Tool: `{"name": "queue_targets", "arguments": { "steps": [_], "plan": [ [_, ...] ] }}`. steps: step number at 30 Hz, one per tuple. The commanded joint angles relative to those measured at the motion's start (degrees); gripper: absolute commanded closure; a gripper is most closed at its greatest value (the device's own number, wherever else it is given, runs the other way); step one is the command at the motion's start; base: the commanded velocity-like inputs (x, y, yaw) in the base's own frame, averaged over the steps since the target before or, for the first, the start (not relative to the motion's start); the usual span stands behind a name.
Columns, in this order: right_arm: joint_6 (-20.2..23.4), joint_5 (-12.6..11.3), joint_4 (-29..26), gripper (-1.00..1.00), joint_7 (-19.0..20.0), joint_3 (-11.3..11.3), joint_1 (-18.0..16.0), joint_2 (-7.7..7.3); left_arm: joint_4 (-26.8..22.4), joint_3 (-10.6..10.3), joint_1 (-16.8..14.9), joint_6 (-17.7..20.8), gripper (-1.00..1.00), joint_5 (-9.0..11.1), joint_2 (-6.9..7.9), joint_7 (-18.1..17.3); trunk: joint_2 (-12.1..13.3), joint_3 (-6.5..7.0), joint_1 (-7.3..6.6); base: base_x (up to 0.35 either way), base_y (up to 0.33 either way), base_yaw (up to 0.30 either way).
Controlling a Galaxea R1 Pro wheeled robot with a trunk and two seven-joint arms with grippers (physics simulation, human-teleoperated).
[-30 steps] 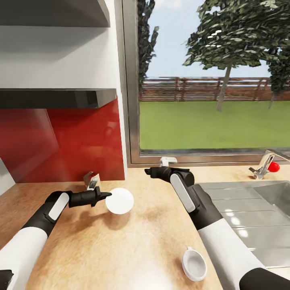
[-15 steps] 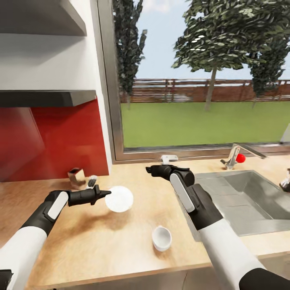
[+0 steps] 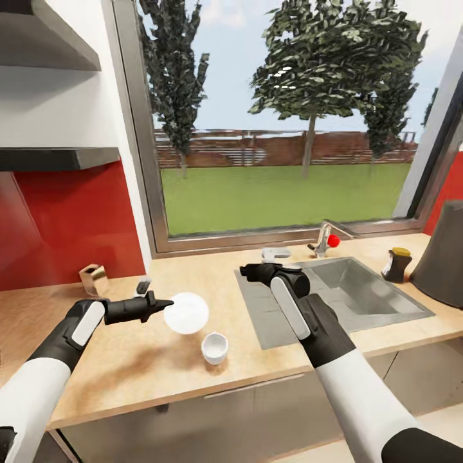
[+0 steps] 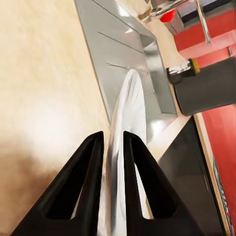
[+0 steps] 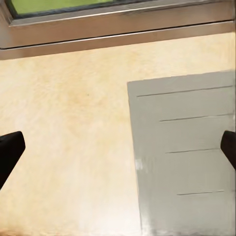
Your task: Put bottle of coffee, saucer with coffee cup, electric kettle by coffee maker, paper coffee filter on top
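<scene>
Two black fingers of the left hand [image 3: 162, 303] pinch the rim of the saucer [image 3: 186, 313], a thin glossy white disc held edge-on above the beige speckled worktop [image 3: 128, 360], while the small rounded white coffee cup [image 3: 214, 348] stands on the worktop just beside and below it. Beyond the right hand [image 3: 247, 272], whose fingertips sit far apart at the borders of its wrist view, the brushed-steel sink [image 3: 347, 289] with its ribbed drainer and tap [image 3: 321, 240] lies between the saucer and the squat dark bottle of coffee [image 3: 396, 264] with its yellow cap, which stands on the worktop next to a large dark grey body [image 3: 444, 257] at the frame edge. A small brown box [image 3: 92, 278] sits against the glossy red backsplash [image 3: 71, 225].
</scene>
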Motion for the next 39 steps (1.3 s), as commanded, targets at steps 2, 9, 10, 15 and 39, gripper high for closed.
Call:
{"name": "queue_targets", "arguments": {
  "steps": [2,9,10,15,39],
  "plan": [
    [0.1,-0.6,0.0,-1.0,-0.7,0.1,0.0,0.01,-1.3,-0.1,0.0,0.2,1.0,-0.2,0.02,-0.3,-0.1,-0.1,-0.01,-0.274,-0.187,-0.011],
    [0.1,-0.6,0.0,-1.0,-0.7,0.0,0.0,-0.01,-1.4,-0.1,0.3,0.1,1.0,-0.3,-0.06,-0.2,-0.1,0.15,-0.01,-0.274,-0.187,-0.125],
    [0.1,-0.6,0.0,-1.0,-0.7,0.0,0.0,-0.01,-1.4,-0.1,0.3,0.1,1.0,-0.3,-0.06,-0.2,-0.1,0.21,-0.01,-0.274,-0.187,-0.204],
    [0.1,-0.6,0.0,-1.0,-0.7,0.0,0.2,-0.02,-1.4,-0.1,0.5,0.1,1.0,-0.2,-0.12,-0.2,-0.1,0.5,-0.01,-0.274,-0.187,-0.209],
    [-6.0,-0.6,0.3,-1.0,-1.0,-0.3,6.7,-5.27,-1.4,-1.5,1.0,-0.9,1.0,-0.9,-3.02,-0.3,-0.1,0.42,-0.01,-0.033,-0.052,-0.259]
  ]
}}
